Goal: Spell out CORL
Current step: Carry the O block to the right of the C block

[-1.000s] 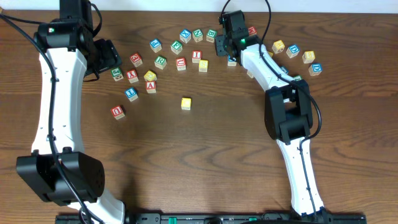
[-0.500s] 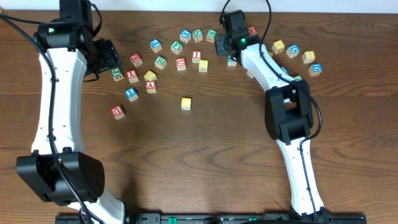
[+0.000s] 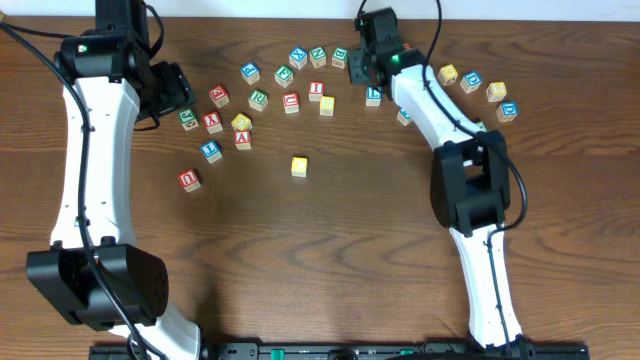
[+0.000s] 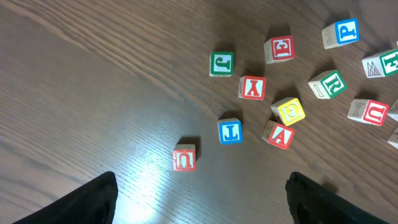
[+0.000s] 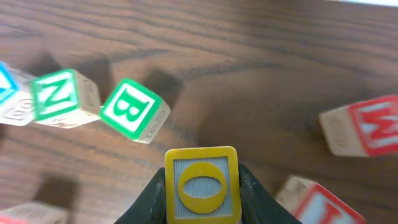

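Note:
My right gripper (image 5: 202,200) is shut on a yellow cube with an O (image 5: 202,185), held between both fingers above the table. From overhead that gripper (image 3: 367,62) hangs over the far row of cubes and hides its cube. A lone yellow-topped cube (image 3: 299,165) sits mid-table. The green R cube (image 4: 329,84) lies in the left cluster, also seen from overhead as the green R cube (image 3: 258,98). A blue cube whose letter looks like an I or a T lies nearer. My left gripper (image 4: 199,205) stands open and empty, the same left gripper (image 3: 172,92) at the cluster's left side.
Several lettered cubes are scattered along the far side: a green B (image 5: 134,109), a green N (image 5: 59,93) and a red-lettered cube (image 5: 373,127) close to the held cube. More cubes (image 3: 496,91) lie at the far right. The table's far edge is just beyond.
The right jaws have narrowed onto the yellow O cube, and that gripper has shifted slightly toward the far edge. The left arm has not moved.

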Motion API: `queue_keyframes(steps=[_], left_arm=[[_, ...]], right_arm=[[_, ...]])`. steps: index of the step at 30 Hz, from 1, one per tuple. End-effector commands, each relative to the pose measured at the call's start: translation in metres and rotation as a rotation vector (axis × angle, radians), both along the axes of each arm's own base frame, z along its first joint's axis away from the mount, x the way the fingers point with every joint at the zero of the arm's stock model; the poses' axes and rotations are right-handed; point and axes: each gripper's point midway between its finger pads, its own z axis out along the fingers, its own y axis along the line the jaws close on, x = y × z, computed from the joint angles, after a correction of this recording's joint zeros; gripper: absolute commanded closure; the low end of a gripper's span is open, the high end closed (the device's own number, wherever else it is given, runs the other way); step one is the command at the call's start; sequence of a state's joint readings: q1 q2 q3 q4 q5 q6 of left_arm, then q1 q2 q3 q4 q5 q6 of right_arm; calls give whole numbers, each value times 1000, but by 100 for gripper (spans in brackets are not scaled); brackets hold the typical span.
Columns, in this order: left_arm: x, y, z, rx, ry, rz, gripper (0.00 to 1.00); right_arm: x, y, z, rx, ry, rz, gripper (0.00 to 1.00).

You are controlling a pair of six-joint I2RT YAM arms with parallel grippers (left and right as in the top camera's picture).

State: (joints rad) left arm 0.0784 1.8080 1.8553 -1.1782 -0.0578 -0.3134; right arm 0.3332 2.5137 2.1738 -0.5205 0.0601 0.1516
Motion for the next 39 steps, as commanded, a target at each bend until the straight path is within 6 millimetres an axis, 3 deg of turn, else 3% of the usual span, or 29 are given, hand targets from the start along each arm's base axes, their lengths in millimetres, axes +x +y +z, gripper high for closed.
queue_keyframes(steps=[1, 8, 16, 20, 39], left_arm=[[-3, 3, 2, 6, -3, 5, 15], [0, 3, 3, 7, -16, 5, 15], [1, 3, 3, 7, -17, 5, 15], [2, 3, 4, 8, -23, 6, 14], [6, 4, 5, 9, -40, 6, 15]], right_arm=[[-6, 4, 70, 30, -68, 12, 77], [-62, 17, 87, 43, 98, 92, 80], [-144, 17, 44, -29, 440, 43, 84], [-171, 22, 30, -76, 529, 67, 84], [-235, 43, -32, -154, 691, 76, 82]])
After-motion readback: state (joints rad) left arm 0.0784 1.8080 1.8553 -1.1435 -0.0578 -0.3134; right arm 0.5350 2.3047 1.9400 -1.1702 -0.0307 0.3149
